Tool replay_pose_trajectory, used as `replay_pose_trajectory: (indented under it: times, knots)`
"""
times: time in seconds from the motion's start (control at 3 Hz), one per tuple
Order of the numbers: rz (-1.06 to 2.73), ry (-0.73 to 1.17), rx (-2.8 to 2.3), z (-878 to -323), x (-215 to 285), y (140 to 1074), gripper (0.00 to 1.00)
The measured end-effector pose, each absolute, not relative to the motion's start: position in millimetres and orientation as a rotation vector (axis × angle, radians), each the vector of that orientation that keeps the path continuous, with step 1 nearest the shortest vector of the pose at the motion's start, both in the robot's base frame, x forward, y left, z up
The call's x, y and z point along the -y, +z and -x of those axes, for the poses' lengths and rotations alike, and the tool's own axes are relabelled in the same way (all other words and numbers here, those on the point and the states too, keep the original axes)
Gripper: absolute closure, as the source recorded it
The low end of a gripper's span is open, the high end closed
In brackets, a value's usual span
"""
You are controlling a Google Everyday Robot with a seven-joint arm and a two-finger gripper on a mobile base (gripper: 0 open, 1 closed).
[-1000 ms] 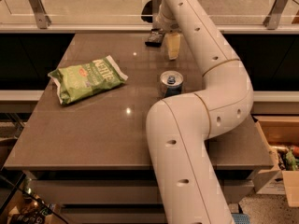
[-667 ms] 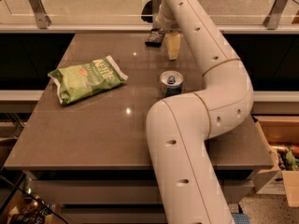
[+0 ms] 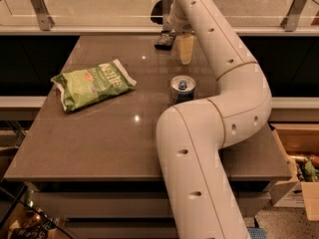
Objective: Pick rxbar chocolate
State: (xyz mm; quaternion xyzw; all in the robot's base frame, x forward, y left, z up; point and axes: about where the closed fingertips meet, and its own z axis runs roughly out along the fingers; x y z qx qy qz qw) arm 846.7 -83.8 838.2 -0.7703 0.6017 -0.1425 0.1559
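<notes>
The rxbar chocolate (image 3: 164, 40) is a small dark flat bar lying at the far edge of the brown table (image 3: 99, 133). My gripper (image 3: 183, 48) hangs at the end of the white arm, low over the table just to the right of the bar. Whether it touches the bar cannot be told from here. The arm (image 3: 239, 93) curves up from the near right and covers part of the table's right side.
A green chip bag (image 3: 92, 83) lies on the left half of the table. A silver-blue drink can (image 3: 183, 88) stands mid-table, close against the arm. A glass railing (image 3: 99, 9) runs behind the table. A cardboard box (image 3: 299, 163) sits on the floor at right.
</notes>
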Motion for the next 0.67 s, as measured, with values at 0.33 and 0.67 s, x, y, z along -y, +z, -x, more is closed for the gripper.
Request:
replay_pose_trajectory:
  times: [0.33, 0.67]
  knots:
    - [2.206, -0.408, -1.723, -847, 84, 838, 0.0]
    - [2.19, -0.447, -1.741, -847, 89, 849, 0.0]
